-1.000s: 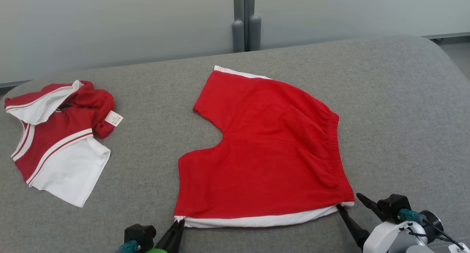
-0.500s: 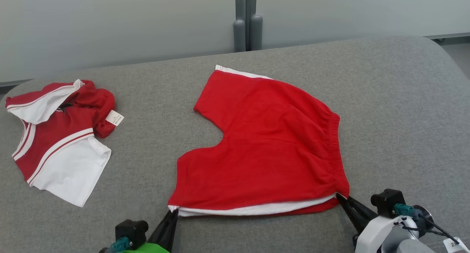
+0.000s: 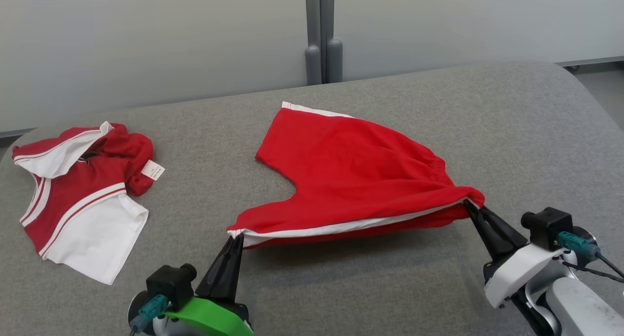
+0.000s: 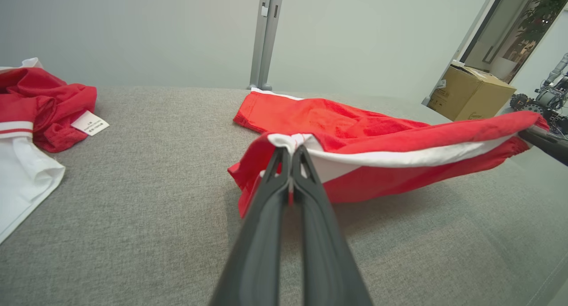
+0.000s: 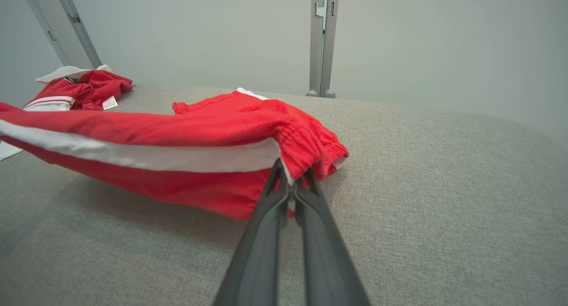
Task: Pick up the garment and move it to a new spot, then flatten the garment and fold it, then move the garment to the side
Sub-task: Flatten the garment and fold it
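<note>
Nearest to the robot, the left gripper (image 3: 237,237) has its fingers pressed together on the white-striped hem corner of the red shorts (image 3: 351,175). The right gripper (image 3: 469,203) has its fingers closed in the same way on the waistband corner. Between them the near side of the shorts hangs stretched above the grey counter (image 3: 341,287), while the far leg lies on the cloth surface. I judge that the garment is already placed and flattened, and that the fold is only beginning. The near side has yet to be carried over the far one, and then the folded piece moved to the side. Both arms are cut off by the lower edge of the head view. The raised cloth hides the counter under it, and I cannot tell if each grip holds both layers. Farther left, well apart, lies a crumpled red and white top (image 3: 78,199), its shape hard to read.
</note>
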{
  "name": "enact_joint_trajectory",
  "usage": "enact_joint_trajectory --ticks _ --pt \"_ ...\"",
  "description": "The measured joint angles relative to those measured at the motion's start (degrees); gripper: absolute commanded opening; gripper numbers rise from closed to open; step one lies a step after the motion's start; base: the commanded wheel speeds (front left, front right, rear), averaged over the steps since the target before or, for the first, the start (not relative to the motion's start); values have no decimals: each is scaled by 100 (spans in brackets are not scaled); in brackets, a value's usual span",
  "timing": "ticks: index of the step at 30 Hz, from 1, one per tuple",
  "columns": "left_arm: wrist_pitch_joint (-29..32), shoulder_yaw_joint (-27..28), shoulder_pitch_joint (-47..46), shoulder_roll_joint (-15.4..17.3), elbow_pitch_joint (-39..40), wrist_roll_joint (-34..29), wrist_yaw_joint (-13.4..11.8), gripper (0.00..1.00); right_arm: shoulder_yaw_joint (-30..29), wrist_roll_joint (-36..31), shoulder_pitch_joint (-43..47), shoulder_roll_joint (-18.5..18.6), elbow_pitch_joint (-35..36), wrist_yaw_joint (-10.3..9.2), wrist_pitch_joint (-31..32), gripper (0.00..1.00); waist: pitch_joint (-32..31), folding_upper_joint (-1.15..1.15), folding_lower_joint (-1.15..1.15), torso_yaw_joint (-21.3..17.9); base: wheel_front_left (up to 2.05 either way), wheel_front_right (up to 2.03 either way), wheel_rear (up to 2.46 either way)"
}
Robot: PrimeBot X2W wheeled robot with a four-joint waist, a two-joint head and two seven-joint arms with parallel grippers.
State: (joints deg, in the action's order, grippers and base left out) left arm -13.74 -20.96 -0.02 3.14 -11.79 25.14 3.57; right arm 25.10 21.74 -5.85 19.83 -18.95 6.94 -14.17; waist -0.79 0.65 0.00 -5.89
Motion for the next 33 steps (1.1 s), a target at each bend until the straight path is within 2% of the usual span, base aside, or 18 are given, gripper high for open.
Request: enact_joint_trajectory --ticks 9,21,27,33 --pt "-45 -176 1 -2 873 -267 1 0 -380 -66 179 211 531 -107 0 0 -199 0 0 108 0 0 0" --pt "-51 -397 46 15 2115 -591 -7 0 -376 -109 621 289 746 -147 -10 0 -388 0 0 281 0 0 0" --pt "199 -332 499 177 2013 -558 -159 0 -245 5 841 281 634 -111 -18 0 -341 0 0 258 0 0 0" --pt "420 -282 619 234 1772 -425 -189 0 -148 169 838 283 568 -55 37 0 -203 0 0 164 0 0 0"
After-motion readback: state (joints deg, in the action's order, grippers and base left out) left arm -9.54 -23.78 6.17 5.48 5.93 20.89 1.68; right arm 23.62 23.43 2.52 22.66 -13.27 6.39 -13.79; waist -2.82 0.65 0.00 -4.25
